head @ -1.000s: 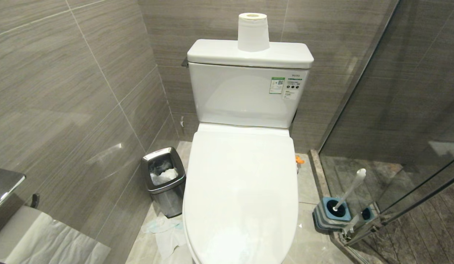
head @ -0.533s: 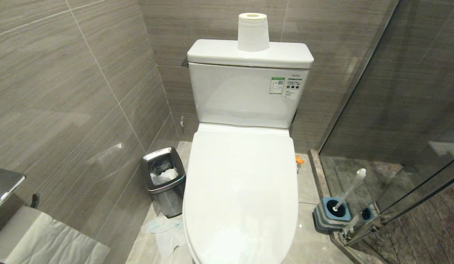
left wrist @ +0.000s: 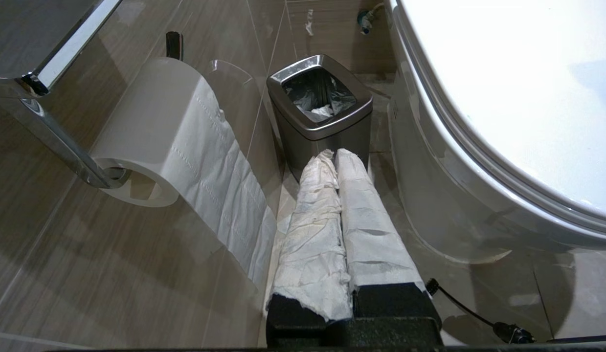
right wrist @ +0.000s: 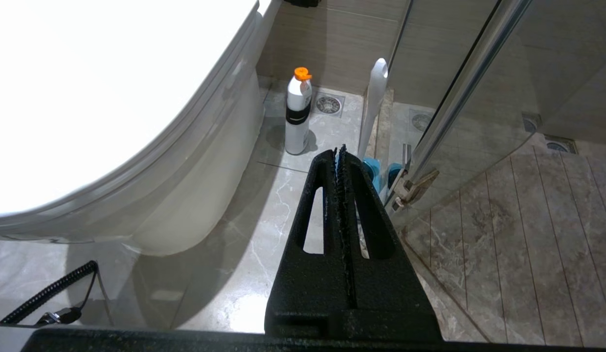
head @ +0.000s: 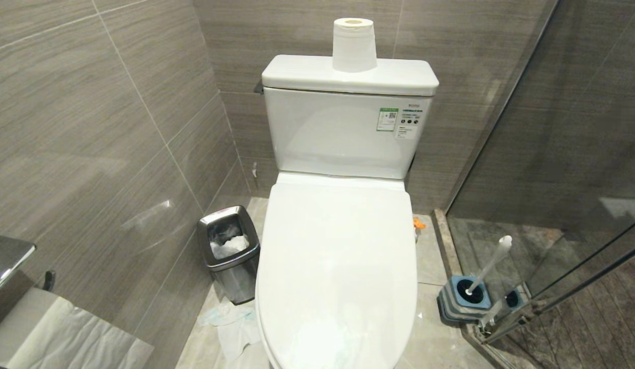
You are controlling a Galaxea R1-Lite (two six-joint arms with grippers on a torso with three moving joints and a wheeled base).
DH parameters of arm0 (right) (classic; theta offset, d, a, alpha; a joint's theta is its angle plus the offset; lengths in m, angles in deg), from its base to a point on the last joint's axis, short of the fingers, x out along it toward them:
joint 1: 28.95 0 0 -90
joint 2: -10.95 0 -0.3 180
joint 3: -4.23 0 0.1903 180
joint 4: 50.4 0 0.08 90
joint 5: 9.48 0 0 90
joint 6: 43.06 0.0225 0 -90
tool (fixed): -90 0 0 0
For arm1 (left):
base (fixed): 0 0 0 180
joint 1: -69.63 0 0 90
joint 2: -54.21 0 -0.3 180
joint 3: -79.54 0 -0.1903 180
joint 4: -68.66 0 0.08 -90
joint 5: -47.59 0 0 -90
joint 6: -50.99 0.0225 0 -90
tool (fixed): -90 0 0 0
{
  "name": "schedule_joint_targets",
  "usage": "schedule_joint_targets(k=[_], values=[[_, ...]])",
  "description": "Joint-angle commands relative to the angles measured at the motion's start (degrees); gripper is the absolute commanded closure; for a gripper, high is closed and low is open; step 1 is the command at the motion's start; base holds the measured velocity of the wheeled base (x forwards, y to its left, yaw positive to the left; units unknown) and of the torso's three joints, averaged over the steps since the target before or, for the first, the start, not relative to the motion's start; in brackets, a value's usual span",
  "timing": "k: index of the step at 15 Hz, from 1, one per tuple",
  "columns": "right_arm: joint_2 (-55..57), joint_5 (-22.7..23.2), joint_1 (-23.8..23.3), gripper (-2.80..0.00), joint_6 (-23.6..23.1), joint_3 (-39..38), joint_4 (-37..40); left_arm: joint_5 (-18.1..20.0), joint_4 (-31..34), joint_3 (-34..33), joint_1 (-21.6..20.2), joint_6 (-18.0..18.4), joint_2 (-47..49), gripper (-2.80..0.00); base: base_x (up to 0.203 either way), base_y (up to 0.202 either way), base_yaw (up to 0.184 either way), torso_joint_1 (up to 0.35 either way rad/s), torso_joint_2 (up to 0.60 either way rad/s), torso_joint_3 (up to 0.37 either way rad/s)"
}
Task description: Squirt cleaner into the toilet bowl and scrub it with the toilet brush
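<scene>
Nothing has changed over the last second: the head view is identical across the three frames, so the task has not begun. Toilet point(head: 338, 266) fills the centre of the head frame, lid down over the bowl; no water or cleaner tint is visible. A paper roll point(head: 354, 45) stands on the tank at top centre. Steel bin point(head: 229, 251) sits left of centre on the floor, just beside the toilet. Brush point(head: 489, 264) leans in its blue-topped holder point(head: 466, 300) at lower right, against the shower glass. Neither arm shows in the head view. Left gripper point(left wrist: 334, 159), fingers wrapped in white paper and pressed together, holds nothing and points at the bin. Right gripper point(right wrist: 340, 152), black fingers closed and empty, hangs above the floor, pointing toward the brush handle; in that view a white bottle point(right wrist: 298, 115) with an orange cap stands at upper centre beside the toilet base, probably the cleaner. Judgement: the lid must come up first.
</scene>
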Motion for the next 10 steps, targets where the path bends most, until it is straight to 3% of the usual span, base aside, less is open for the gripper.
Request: schedule_joint_targets(k=[1,10], values=[[0.0,0.0,0.0,0.0,0.0,-0.1,0.0,0.0,-0.1,0.0,0.0,0.0,0.1,0.0,0.0,0.0,0.0,0.0,0.0,0.0],[0.0,0.0,0.0,0.0,0.0,-0.1,0.0,0.0,0.0,0.0,0.0,0.0,0.1,0.0,0.0,0.0,0.0,0.0,0.0,0.0]])
